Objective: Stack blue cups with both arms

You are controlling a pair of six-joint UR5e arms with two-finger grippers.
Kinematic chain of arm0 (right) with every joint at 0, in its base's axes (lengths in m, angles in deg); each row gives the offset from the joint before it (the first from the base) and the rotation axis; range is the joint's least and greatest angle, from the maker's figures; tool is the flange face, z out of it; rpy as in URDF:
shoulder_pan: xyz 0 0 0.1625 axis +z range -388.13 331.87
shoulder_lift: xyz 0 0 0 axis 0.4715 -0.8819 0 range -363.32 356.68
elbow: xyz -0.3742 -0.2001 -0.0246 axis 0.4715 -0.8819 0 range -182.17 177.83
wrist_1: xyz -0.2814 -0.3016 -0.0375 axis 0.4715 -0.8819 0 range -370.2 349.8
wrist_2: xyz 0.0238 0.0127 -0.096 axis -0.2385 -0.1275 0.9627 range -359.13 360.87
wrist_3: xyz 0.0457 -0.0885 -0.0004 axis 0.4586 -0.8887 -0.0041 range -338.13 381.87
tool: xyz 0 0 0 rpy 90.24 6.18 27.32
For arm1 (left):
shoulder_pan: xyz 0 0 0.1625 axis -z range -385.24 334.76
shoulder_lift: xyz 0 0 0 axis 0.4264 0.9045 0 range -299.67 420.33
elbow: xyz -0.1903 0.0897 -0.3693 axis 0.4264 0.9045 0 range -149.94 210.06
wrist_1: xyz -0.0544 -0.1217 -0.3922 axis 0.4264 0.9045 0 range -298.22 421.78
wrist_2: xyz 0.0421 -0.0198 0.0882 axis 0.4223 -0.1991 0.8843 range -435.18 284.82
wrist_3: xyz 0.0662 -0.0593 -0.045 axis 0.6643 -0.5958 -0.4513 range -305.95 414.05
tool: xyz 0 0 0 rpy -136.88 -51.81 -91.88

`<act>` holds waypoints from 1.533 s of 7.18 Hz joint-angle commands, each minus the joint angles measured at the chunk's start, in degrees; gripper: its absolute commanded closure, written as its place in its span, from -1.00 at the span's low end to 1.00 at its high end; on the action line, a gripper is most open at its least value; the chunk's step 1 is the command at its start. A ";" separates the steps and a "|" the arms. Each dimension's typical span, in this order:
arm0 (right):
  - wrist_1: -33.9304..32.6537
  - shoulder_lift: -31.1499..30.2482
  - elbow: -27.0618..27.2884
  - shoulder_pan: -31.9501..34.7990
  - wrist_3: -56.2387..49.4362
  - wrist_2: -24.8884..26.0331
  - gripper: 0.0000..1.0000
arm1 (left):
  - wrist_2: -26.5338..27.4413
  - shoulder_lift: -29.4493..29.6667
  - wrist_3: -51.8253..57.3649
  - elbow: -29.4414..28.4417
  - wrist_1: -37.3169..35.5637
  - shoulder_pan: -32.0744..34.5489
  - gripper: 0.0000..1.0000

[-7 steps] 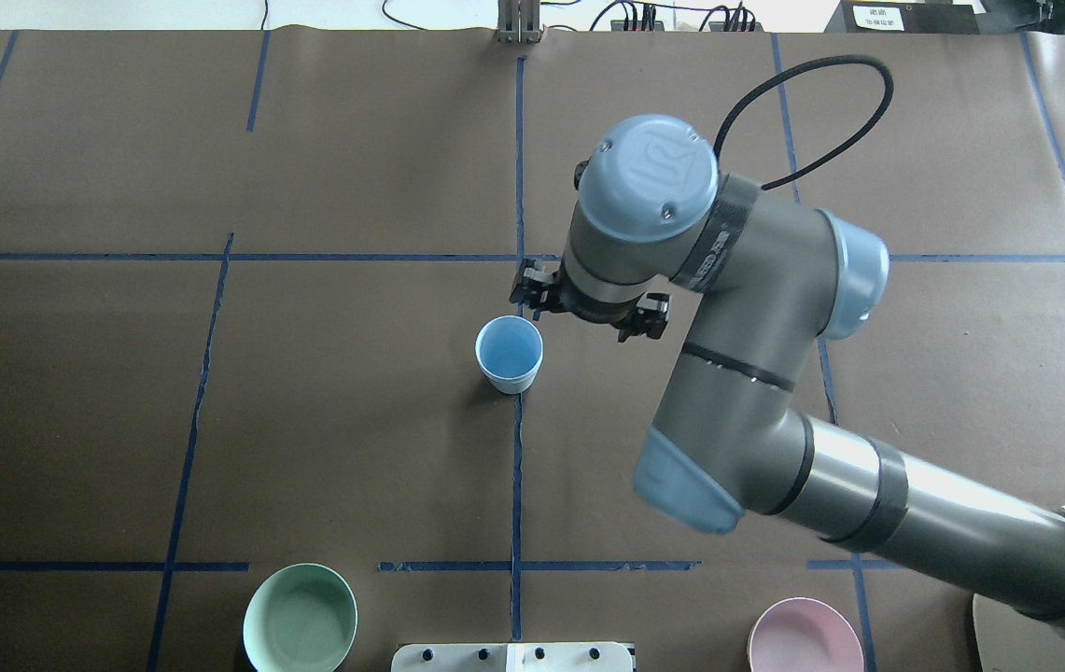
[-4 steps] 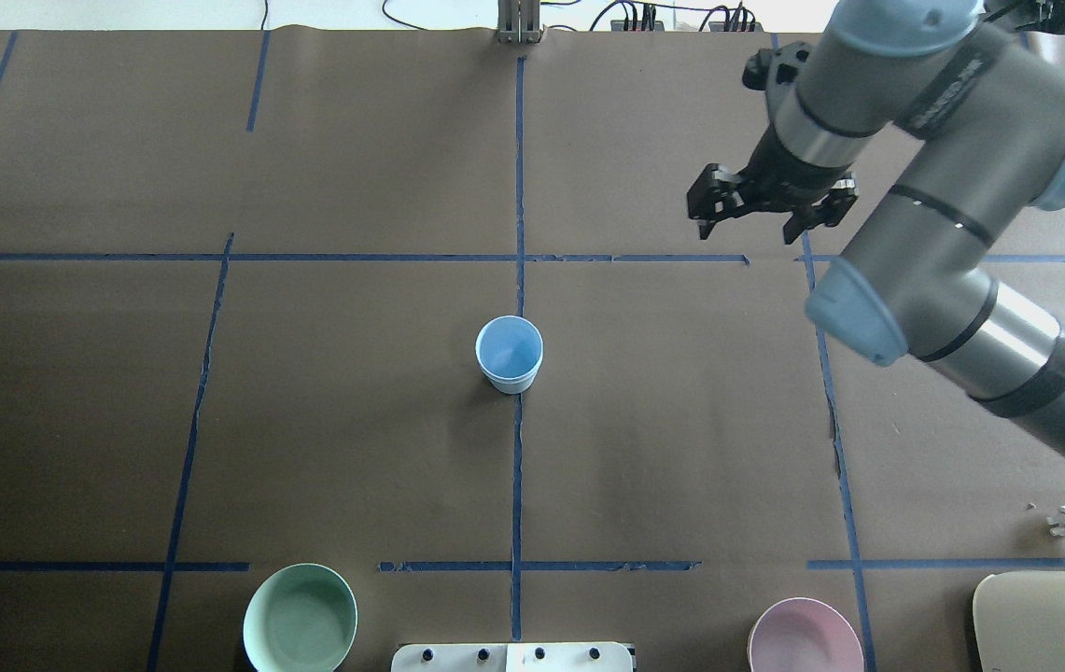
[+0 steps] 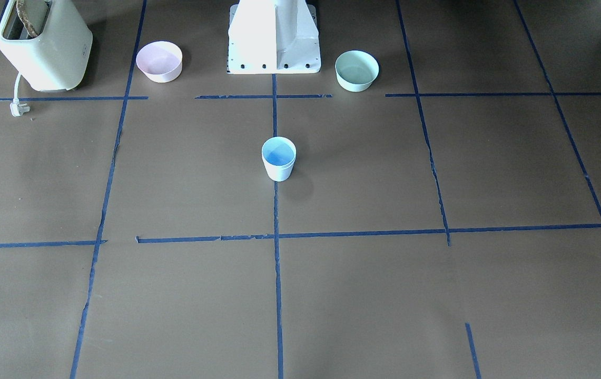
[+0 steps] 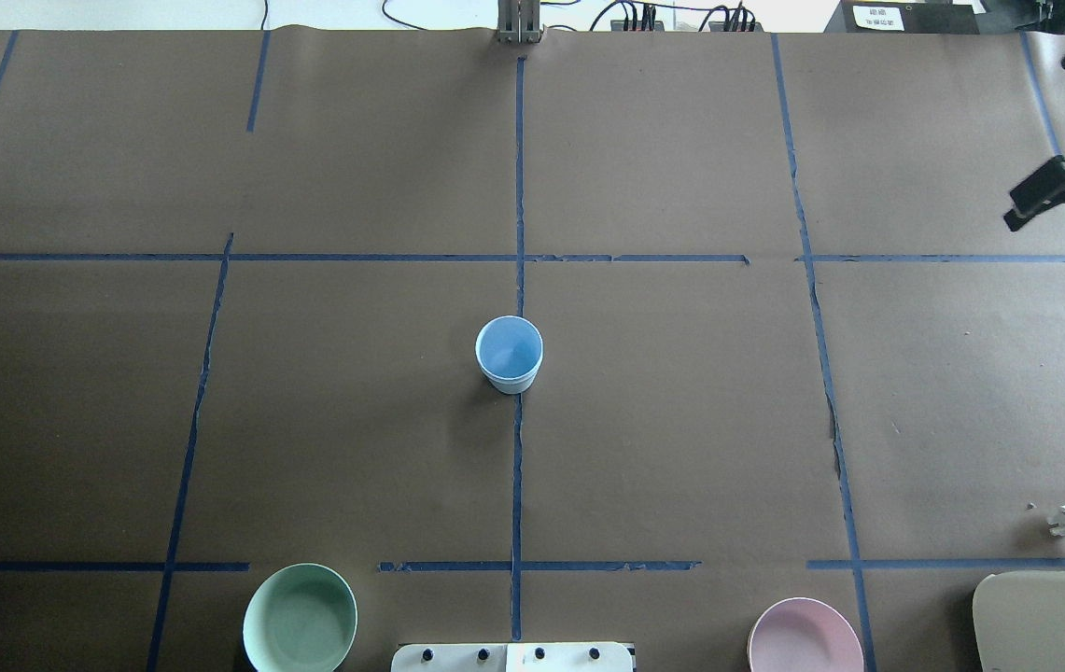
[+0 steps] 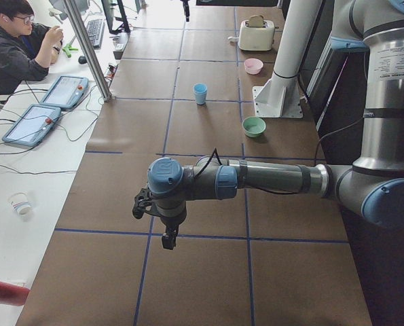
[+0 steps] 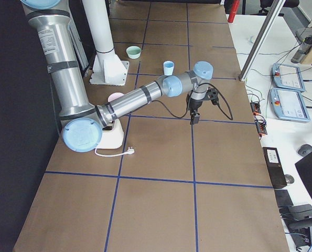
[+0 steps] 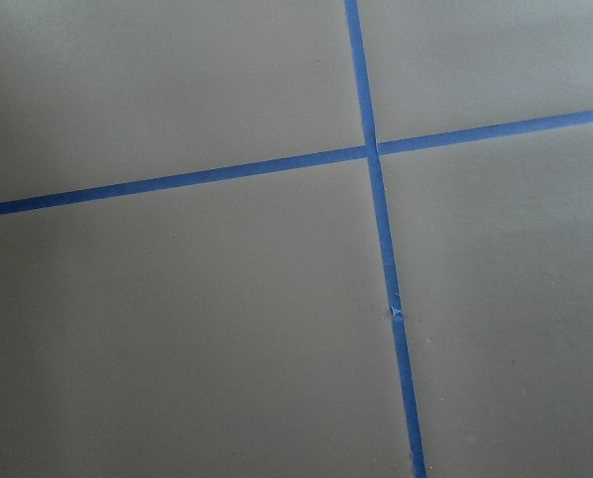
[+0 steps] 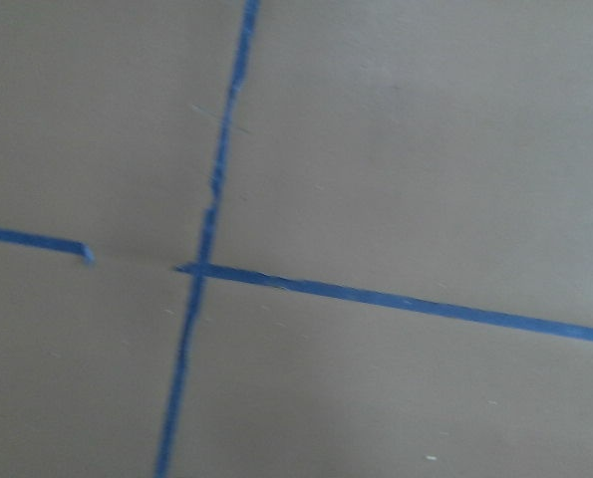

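A white label (image 4: 877,16) is sitting on a black box beyond the table's far edge in the overhead view, its dark lines of writing too small to read. Printed stickers on the upright segments of the left arm (image 5: 390,58) and the right arm (image 6: 51,39) are likewise coming out as illegible marks. The blue cup (image 4: 509,353) is standing upright, mouth up, at the middle of the table (image 4: 681,420), on the centre tape line (image 4: 517,467) and well apart from both grippers (from overhead it is showing a pale second lip under its rim, but whether that is another cup nested I cannot tell). The right gripper (image 4: 1045,194) is hanging over the table's right end, cut off by the overhead frame edge and reduced to a black sliver in the front-facing view, so I cannot tell how its jaws are standing. The left gripper (image 5: 166,234) is pointing down over the left end, showing only in the side view, and its state cannot be told either. Both wrist views are taking in only brown cover and crossing blue tape, the right one blurred. The mint-green bowl (image 4: 300,618) and the pink bowl (image 4: 805,637) are sitting either side of the white pedestal (image 3: 274,37). The cream toaster (image 3: 42,45) is being cropped by the overhead frame's corner.
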 commanded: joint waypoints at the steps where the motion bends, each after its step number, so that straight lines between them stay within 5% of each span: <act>1: 0.28 -13.21 4.05 8.64 -15.76 -0.66 -1.00 | -0.62 -0.11 0.09 0.20 0.32 -0.05 -1.00; 4: 0.28 -21.60 4.42 15.07 -19.76 -1.53 -1.00 | -0.18 -0.20 0.18 0.29 0.06 -0.14 -1.00; 11: 0.28 -21.70 3.89 15.00 -19.41 -1.89 -1.00 | -0.09 -1.26 0.18 -0.15 -0.12 -0.32 -1.00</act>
